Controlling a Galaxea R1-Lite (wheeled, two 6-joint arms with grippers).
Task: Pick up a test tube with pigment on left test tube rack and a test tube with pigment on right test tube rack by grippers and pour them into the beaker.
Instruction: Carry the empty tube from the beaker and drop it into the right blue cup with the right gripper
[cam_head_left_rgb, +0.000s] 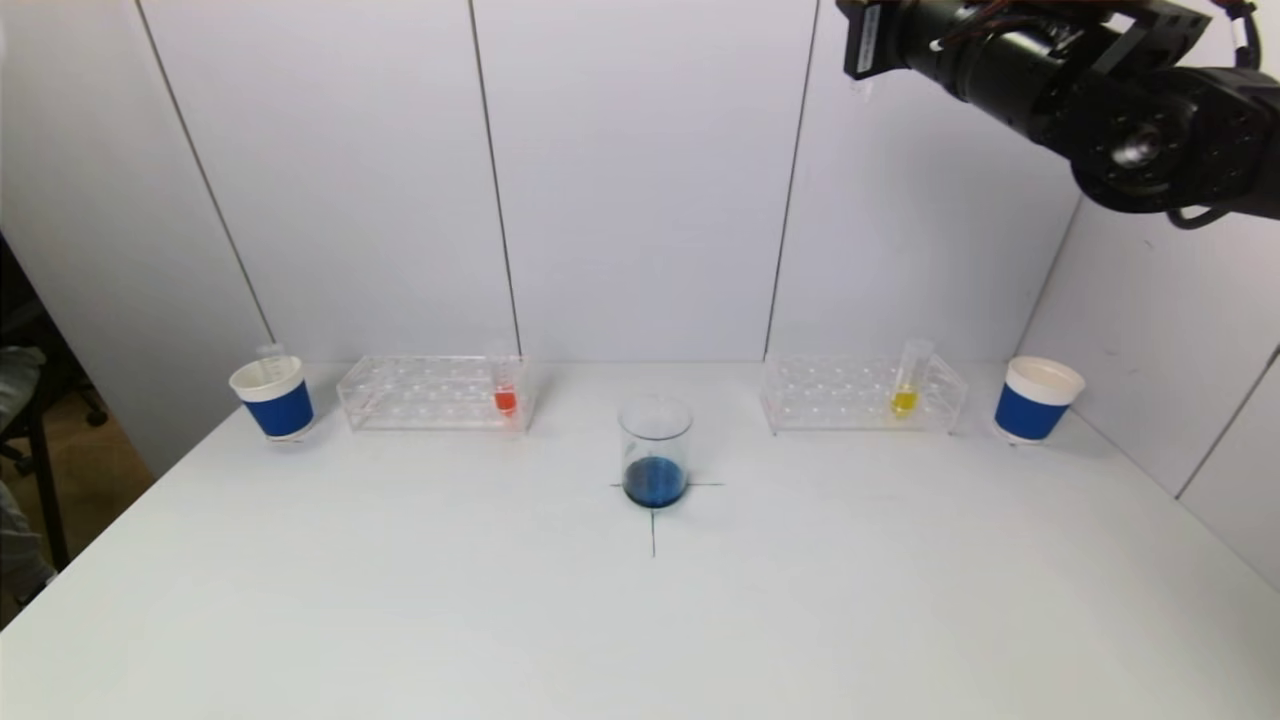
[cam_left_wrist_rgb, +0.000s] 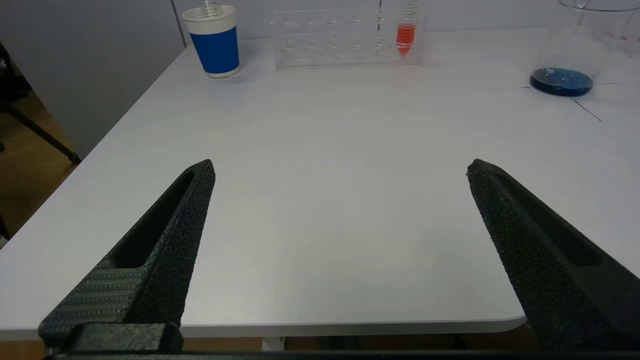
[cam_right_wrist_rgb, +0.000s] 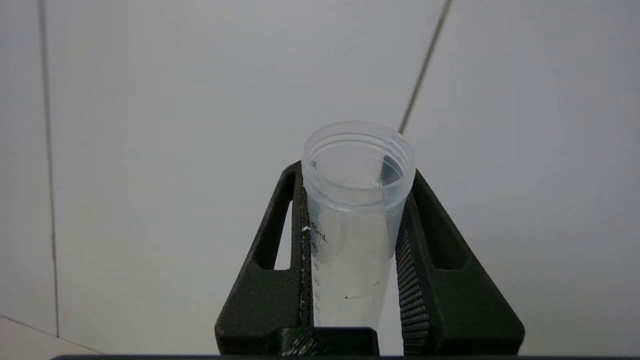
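Observation:
My right gripper (cam_right_wrist_rgb: 357, 172) is shut on a clear, empty test tube (cam_right_wrist_rgb: 356, 210), mouth pointing up. In the head view the right arm (cam_head_left_rgb: 1050, 70) is raised high at the top right, far above the table. My left gripper (cam_left_wrist_rgb: 340, 167) is open and empty, low over the table's front edge. The glass beaker (cam_head_left_rgb: 655, 455) holds dark blue liquid at the table's middle, on a cross mark. The left rack (cam_head_left_rgb: 420, 392) holds an orange-pigment tube (cam_head_left_rgb: 505, 388). The right rack (cam_head_left_rgb: 840, 393) holds a yellow-pigment tube (cam_head_left_rgb: 908, 382).
A blue-and-white paper cup (cam_head_left_rgb: 272, 397) with a clear tube in it stands left of the left rack. A second such cup (cam_head_left_rgb: 1037, 398) stands right of the right rack. White wall panels close the back and right sides.

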